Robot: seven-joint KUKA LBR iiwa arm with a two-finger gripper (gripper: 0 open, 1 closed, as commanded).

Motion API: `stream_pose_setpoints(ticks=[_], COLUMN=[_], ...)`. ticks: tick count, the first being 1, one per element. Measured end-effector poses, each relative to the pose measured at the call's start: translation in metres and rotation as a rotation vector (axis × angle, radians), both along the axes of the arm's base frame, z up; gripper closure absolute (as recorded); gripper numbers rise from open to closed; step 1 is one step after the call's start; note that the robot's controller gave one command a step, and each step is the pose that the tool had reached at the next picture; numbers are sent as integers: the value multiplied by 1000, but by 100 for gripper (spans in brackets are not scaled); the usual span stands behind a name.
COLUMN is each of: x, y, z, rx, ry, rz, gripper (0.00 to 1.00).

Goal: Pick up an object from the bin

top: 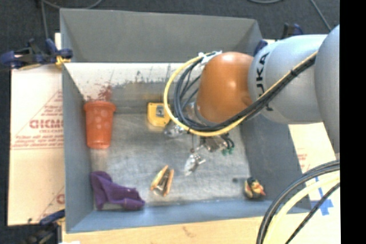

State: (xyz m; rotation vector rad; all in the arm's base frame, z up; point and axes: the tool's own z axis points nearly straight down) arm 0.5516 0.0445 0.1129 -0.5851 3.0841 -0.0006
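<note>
My gripper [193, 164] hangs low over the middle of the bin floor, under the arm's orange cover. Nothing is seen held in it. A small tan and orange wedge-shaped object [162, 181] lies just to its front left, apart from it. A yellow tape measure [155, 114] sits behind and to the left, near the back wall. A small green thing [228, 147] pokes out beside the gripper on the right, partly hidden by the arm.
An orange plastic cup [98, 123] lies by the left wall. A crumpled purple cloth [114, 191] fills the front left corner. A small dark and yellow object [253, 188] rests in the front right corner. The arm covers the bin's right back part.
</note>
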Motion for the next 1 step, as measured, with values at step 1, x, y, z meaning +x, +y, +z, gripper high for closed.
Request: stream_pose_setpoints(ticks=[1], x=[-20], y=[2], z=[-2], rx=[1], ry=[1], rz=[145], gripper=[0])
